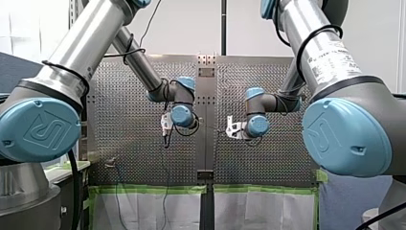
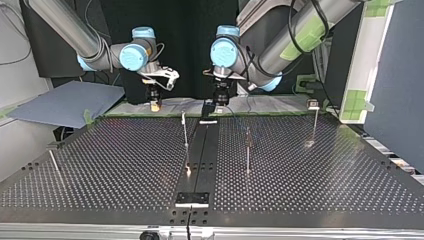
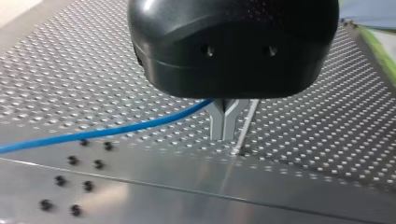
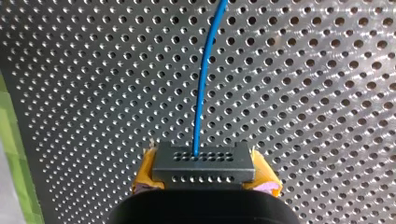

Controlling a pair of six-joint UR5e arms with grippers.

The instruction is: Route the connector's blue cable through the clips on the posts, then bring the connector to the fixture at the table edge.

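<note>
A: Much of the routing done?
B: Hardly begun, by the look of it; no cable (image 4: 201, 93) to be made out in any clip (image 2: 313, 104) on the posts (image 2: 247, 150) across the worktop (image 2: 310, 180), though far too thin in the top view to swear to

A: Whereabouts of the connector (image 4: 204, 161), then?
B: Up in the right gripper (image 4: 205, 179), clear of the worktop near the far edge in the top view; yellow pads (image 4: 148, 170) closed tight on its two ends, with the cable leaving its holed face and running straight ahead

A: And the other end of that run?
B: Seemingly at the left gripper (image 3: 225, 136), well above the worktop and just beside a thin post (image 3: 243, 130); metal fingers (image 3: 218, 123) closed, tips together, meeting the cable at the fork above the tips; caged there rather than pinched, at a guess; past the fingers, hidden

A: Left to do?
B: Nearly everything: threading the cable through each clip in turn, then carrying the connector over to the fixture (image 2: 192, 199), taken here to be the holder on the short post at the left edge in the top view, well apart from both grippers; no sign of either step finished
</note>
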